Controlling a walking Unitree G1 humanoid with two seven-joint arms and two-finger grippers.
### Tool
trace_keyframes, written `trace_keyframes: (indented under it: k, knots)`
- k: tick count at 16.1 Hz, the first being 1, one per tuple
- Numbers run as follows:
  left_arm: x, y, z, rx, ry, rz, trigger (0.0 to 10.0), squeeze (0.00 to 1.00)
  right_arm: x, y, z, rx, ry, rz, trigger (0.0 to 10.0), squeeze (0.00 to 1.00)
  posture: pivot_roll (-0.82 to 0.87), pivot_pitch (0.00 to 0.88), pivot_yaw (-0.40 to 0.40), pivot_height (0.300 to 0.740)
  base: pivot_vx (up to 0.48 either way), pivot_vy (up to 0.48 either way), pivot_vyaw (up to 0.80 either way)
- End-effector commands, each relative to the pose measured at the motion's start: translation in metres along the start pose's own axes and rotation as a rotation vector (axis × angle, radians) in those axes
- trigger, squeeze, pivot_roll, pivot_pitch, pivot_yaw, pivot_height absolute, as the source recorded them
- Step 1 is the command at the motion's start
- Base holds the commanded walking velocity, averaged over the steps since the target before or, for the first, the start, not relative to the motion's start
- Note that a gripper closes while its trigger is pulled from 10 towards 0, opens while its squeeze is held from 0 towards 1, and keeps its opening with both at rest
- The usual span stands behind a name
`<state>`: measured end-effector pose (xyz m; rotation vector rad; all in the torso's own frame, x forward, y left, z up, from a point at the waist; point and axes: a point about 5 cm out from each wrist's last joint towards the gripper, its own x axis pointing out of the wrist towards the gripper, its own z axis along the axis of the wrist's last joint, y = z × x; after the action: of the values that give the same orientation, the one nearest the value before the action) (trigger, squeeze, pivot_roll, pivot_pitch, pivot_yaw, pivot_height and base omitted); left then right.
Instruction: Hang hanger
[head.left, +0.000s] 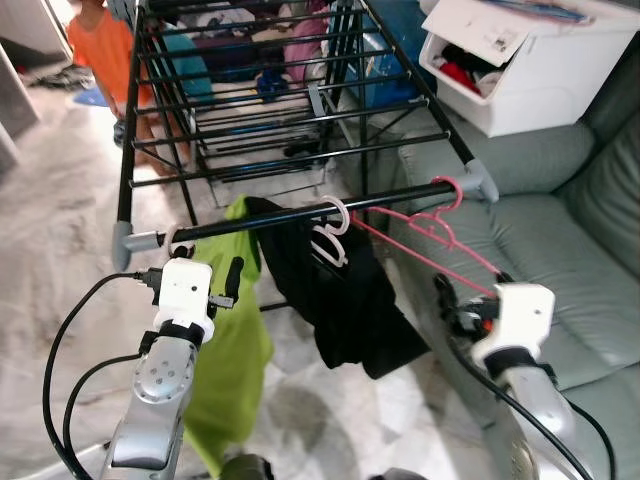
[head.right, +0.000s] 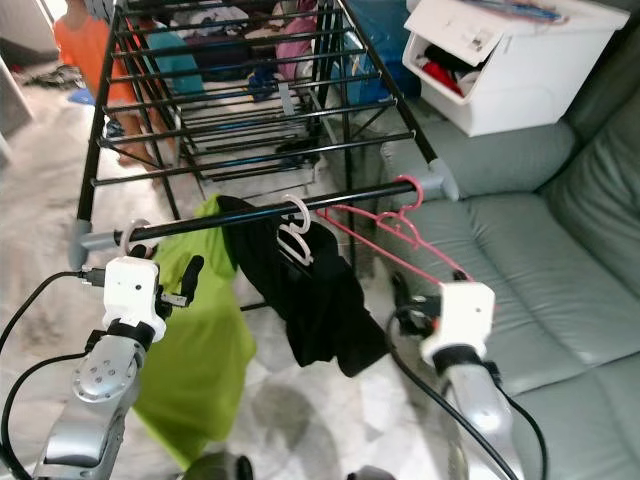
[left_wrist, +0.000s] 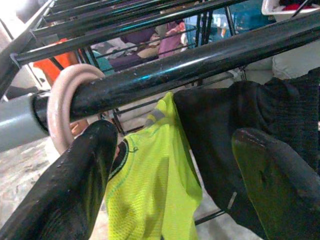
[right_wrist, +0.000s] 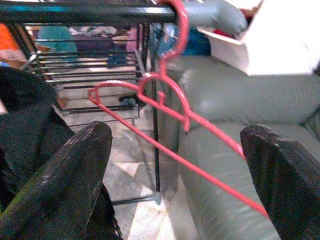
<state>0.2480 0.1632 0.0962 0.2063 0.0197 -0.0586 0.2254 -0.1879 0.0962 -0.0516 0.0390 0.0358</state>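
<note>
green sofa (head.left: 560, 230) | white storage box (head.left: 520, 70) | lime shirt (head.left: 225, 340) | black garment (head.left: 340, 290)

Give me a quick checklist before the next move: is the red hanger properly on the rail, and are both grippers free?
1. Red hanger hook over the front rail: ok, it sits near the rail's right end.
2. Right gripper open and empty: ok, hanger is between the fingers but untouched.
3. Left gripper open and empty: ok, it is just below the rail.
4. Green shirt and black garment hanging on the rail: ok.
5. Hanger level: not ok, it tilts down toward the sofa.
6. Hanger touching the sofa: cannot tell.
</note>
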Motion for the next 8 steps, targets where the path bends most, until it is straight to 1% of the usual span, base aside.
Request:
trace_keyframes:
  k: [1, 4, 6, 8]
  knots:
    - [0.003, 0.003, 0.003, 0.008, -0.017, 0.037, 10.0, 0.0, 0.007, 0.006, 0.005, -0.013, -0.003, 0.035, 10.0, 0.0, -0.03, 0.003, -0.032, 0.74, 0.0, 0.0, 0.0]
    - [0.011, 0.003, 0.008, 0.008, -0.039, 0.052, 10.0, 0.0, 0.017, 0.011, 0.01, -0.014, -0.015, 0.062, 10.0, 0.0, -0.03, 0.0, -0.033, 0.74, 0.0, 0.0, 0.0]
    - [0.009, 0.003, 0.003, 0.006, -0.027, 0.049, 10.0, 0.0, 0.019, 0.016, 0.005, -0.008, -0.009, 0.07, 10.0, 0.0, -0.01, 0.0, -0.018, 0.74, 0.0, 0.0, 0.0]
    - [0.006, 0.002, -0.002, 0.012, -0.01, 0.045, 10.0, 0.0, 0.021, 0.019, 0.005, -0.009, -0.015, 0.079, 10.0, 0.0, -0.01, 0.0, -0.011, 0.74, 0.0, 0.0, 0.0]
